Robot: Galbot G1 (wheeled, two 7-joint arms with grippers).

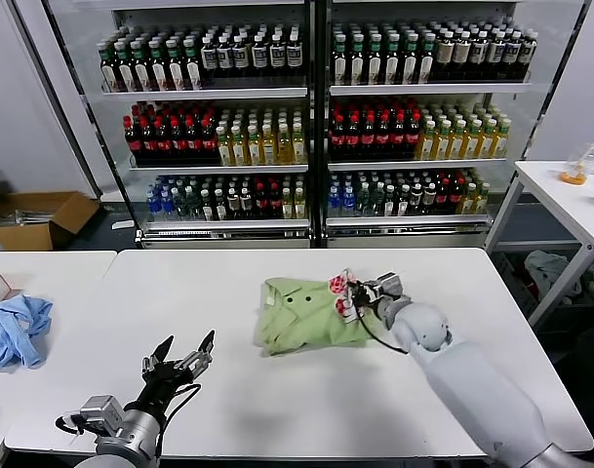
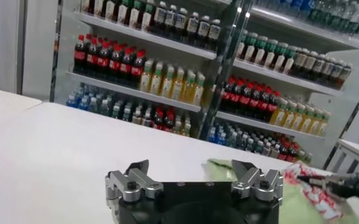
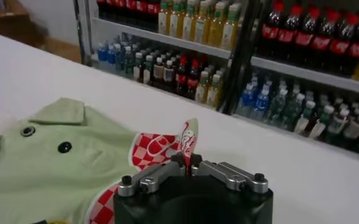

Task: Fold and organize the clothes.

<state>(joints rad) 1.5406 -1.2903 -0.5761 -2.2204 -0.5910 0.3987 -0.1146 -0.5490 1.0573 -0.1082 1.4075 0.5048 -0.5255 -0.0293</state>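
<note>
Right gripper (image 3: 187, 165) pinches shirt (image 3: 51, 164), its fingertips hidden by fabric.

Place: a shop-like test room.
Coolers: two tall glass-fronted drink fridges (image 1: 316, 117) with white shelves packed with rows of bottles (image 1: 204, 136).
Furniture: plain white surface (image 1: 277, 380) in front.
Clutter: an open brown cardboard box (image 1: 38, 216) on the floor.

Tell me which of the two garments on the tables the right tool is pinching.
The light green shirt in the middle, pinched at its red-checked print by the right tool; the blue garment lies untouched far left.
</note>
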